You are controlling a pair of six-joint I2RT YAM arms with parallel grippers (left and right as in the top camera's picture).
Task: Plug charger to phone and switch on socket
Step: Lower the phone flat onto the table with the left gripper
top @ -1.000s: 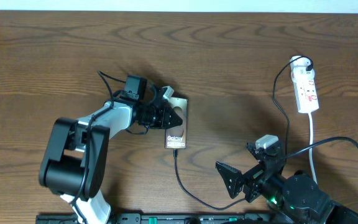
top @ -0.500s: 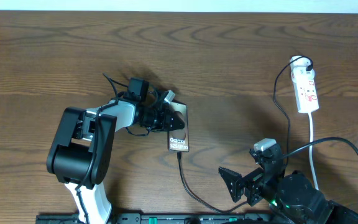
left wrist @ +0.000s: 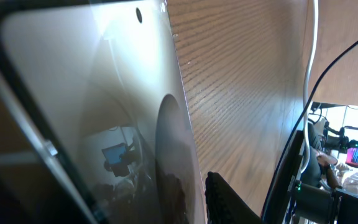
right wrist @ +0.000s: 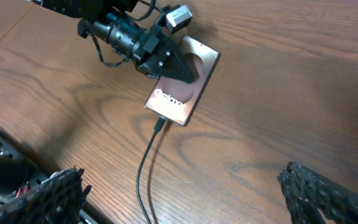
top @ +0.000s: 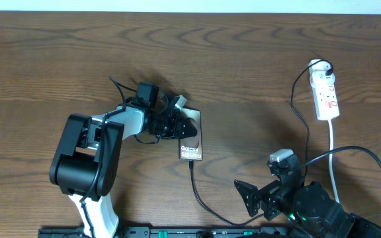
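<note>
Phone [top: 191,141] – at frame centre in the overhead view, flat on the table [top: 256,59], "Galaxy" lettering at its lower end.
Charger [top: 200,198] – thin black cable; plug tip meets the phone's lower edge, then the cable curves toward the lower right.
Socket [top: 326,92] – upper right, well apart from the phone; white lead [top: 333,155] trails downward.
Left gripper [top: 178,124] – fingers lie over the phone's upper left part; whether they clamp it cannot be told.
Right gripper [right wrist: 183,179] – lower right in the overhead view, fingers spread wide, holding nothing, near the cable without touching it.
</note>
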